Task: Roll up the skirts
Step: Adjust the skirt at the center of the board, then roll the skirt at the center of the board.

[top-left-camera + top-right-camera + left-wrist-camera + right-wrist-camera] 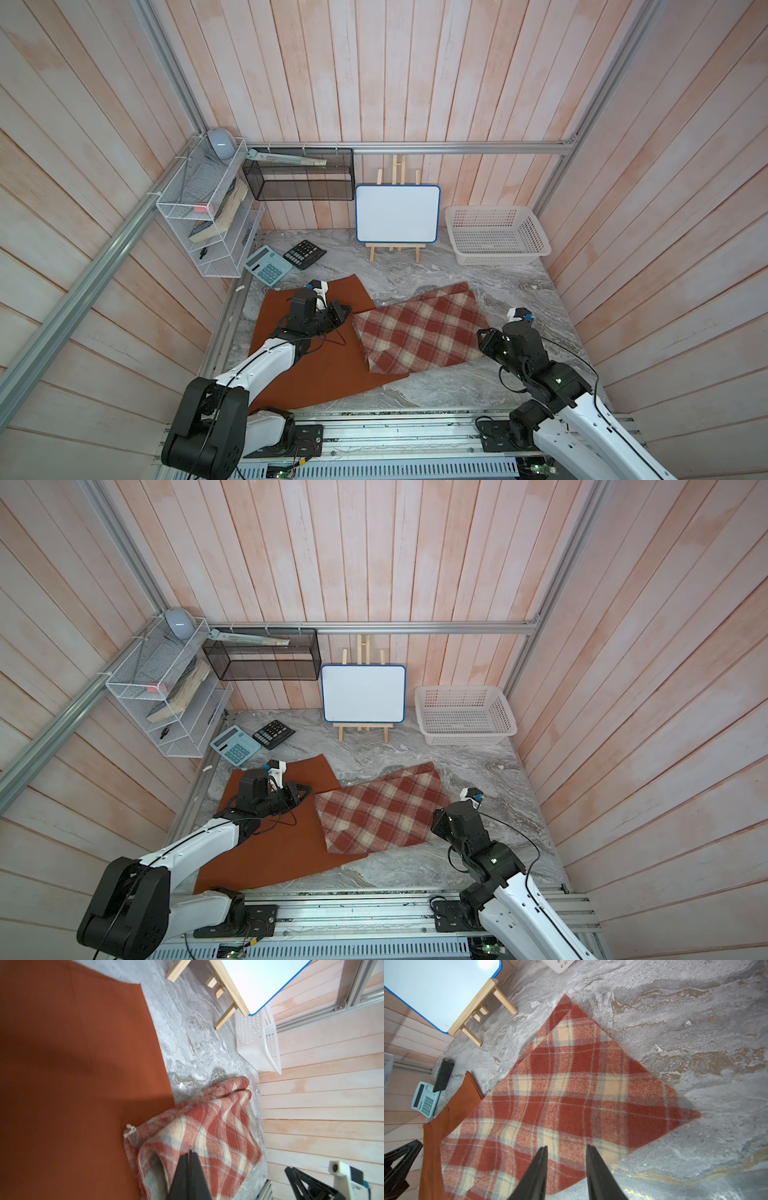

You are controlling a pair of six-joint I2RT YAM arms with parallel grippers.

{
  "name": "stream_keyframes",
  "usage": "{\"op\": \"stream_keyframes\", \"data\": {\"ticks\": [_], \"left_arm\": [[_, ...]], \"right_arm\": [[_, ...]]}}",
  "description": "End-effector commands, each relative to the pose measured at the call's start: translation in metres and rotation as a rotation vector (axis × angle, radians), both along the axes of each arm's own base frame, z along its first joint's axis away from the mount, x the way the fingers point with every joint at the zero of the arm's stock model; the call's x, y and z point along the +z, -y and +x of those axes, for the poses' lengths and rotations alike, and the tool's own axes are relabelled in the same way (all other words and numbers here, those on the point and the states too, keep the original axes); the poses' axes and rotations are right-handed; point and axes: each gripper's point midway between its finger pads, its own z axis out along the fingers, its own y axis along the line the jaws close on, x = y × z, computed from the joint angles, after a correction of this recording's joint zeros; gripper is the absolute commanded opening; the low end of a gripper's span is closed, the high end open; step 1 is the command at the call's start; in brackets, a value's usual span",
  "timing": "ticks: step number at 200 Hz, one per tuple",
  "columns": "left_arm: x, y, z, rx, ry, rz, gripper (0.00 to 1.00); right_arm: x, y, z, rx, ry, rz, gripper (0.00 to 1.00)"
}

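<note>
The rust-orange skirt (316, 374) lies flat at the front left of the marble table. The plaid skirt (419, 328) lies to its right, its left edge overlapping the orange one. My left gripper (343, 311) reaches over the orange skirt to the plaid skirt's left corner. In the left wrist view its jaws (190, 1152) are pressed together and the plaid cloth (218, 1122) lies below them. My right gripper (566, 1147) hovers open over the plaid skirt's (571, 1084) front right edge, with nothing between its fingers. In a top view it (482, 338) sits just right of that skirt.
A white lattice basket (496, 235) stands at the back right. A whiteboard on a wooden easel (397, 214) stands at the back middle. A teal calculator (268, 264) and a black calculator (304, 254) lie at the back left, under white wire shelves (199, 208).
</note>
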Motion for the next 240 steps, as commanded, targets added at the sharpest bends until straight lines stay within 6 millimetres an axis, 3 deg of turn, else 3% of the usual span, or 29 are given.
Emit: {"op": "stream_keyframes", "data": {"ticks": [1,17,31,43,63,73,94,108,130,148,171,204,240], "left_arm": [[-0.024,0.000,-0.017,-0.030,-0.063,-0.002,0.00],[-0.031,-0.005,-0.026,-0.014,-0.083,0.008,0.00],[-0.032,-0.008,-0.034,-0.015,-0.100,0.005,0.03],[-0.030,-0.008,-0.041,-0.017,-0.121,-0.044,0.20],[-0.030,-0.012,-0.057,-0.015,-0.183,-0.212,0.28],[-0.033,-0.013,-0.063,-0.019,-0.219,-0.274,0.46],[-0.039,-0.007,-0.072,-0.094,-0.266,-0.301,0.60],[-0.034,0.001,-0.076,-0.143,-0.263,-0.357,0.69],[-0.040,0.001,-0.078,-0.129,-0.273,-0.377,0.84],[-0.045,0.002,-0.076,-0.116,-0.277,-0.367,0.87],[-0.052,0.009,-0.074,-0.114,-0.292,-0.358,0.88],[-0.063,0.014,-0.070,-0.097,-0.318,-0.346,0.88],[-0.070,0.008,-0.062,-0.033,-0.308,-0.296,0.83]], "right_arm": [[0.002,-0.001,0.001,0.003,0.007,-0.010,0.19],[0.008,-0.033,0.016,0.118,0.040,0.034,0.00],[0.010,-0.069,0.031,0.237,0.034,0.006,0.00],[0.013,-0.105,0.040,0.343,0.026,-0.082,0.00],[0.013,-0.169,0.051,0.560,0.014,-0.174,0.00],[0.012,-0.194,0.058,0.635,0.009,-0.181,0.00],[0.004,-0.231,0.068,0.754,0.011,-0.212,0.20],[-0.001,-0.251,0.072,0.824,0.002,-0.213,0.26],[-0.024,-0.276,0.068,0.917,-0.053,-0.210,0.17],[-0.047,-0.292,0.061,0.988,-0.100,-0.207,0.07],[-0.071,-0.308,0.054,1.059,-0.137,-0.176,0.05],[-0.104,-0.295,0.069,1.012,-0.219,-0.131,0.02],[-0.106,-0.286,0.067,0.998,-0.228,-0.084,0.00]]}}
